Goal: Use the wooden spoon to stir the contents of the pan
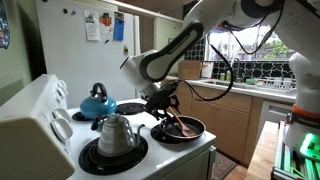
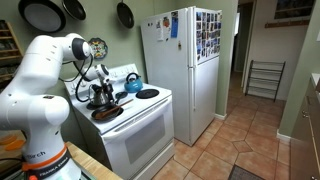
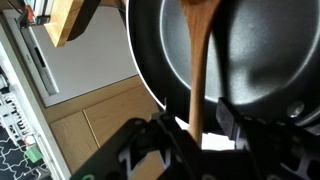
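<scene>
White stove (image 1: 175, 152) bears the round black pan (image 3: 262, 50), slim wooden spoon (image 3: 200, 55) inside.

The wooden spoon (image 3: 200, 60) was of smooth, light brown wood. The pan (image 3: 262, 48) had a dark, slightly glossy inside. The near steel kettle (image 1: 116, 135) was dull and brushed, and the far blue kettle (image 1: 97, 102) was glossy. The stove (image 2: 140, 135) was white and shiny. The cabinets (image 1: 235, 124) at the right looked like warm, matt wood.
</scene>
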{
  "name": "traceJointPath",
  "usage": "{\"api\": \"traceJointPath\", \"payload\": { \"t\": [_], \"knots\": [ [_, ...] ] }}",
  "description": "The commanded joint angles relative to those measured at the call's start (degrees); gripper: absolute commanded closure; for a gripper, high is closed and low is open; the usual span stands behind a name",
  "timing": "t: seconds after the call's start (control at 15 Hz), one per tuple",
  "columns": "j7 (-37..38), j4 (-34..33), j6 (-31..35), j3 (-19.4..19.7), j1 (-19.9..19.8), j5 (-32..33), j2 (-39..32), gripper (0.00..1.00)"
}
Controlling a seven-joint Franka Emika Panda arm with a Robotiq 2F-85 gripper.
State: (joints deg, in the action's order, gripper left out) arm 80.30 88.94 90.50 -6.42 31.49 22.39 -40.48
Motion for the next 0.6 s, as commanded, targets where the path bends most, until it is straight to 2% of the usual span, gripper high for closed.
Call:
{"api": "traceJointPath", "payload": {
  "t": [0.0, 0.13, 0.2, 0.53],
  "knots": [
    [0.5, 2.7, 1.2, -0.2, -0.1, 0.3, 2.3, 0.19],
    [0.4, 2.7, 1.3, -0.2, 0.2, 1.0, 2.8, 0.04],
    [0.4, 2.8, 1.4, -0.2, 0.4, 1.4, 3.1, 0.01],
    [-2.5, 5.0, 5.7, -1.1, 0.4, 3.5, 7.0, 0.00]
  ]
}}
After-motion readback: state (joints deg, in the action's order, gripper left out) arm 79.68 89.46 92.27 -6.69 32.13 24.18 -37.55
